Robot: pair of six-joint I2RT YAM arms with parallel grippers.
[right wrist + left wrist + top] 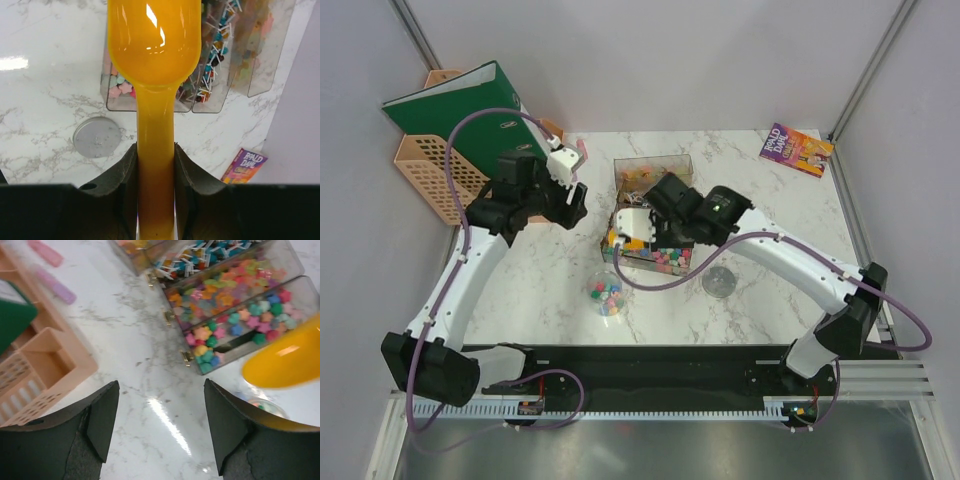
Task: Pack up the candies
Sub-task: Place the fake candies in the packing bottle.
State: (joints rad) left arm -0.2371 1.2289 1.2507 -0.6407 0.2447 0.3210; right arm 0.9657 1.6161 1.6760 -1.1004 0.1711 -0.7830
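Though binned — candies (235, 325), star-tips every way

Left fingers (102, 422) gape apart; right fingers (122, 185) clamp the scoop (155, 55).

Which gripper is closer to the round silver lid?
Right. The right gripper, shut on the orange scoop, is just beyond the lid; the left gripper, open, is much farther left.

Bright, even overhead light leaves only faint shadows on the white marble-patterned tabletop (540, 290). The left wrist view has a glare streak toward 6 o'clock and the glossy orange plastic scoop (282, 362) blurred at 3 o'clock. The right wrist view shows highlights at 12 o'clock, tiny multicoloured candies (120, 87) defocused behind.
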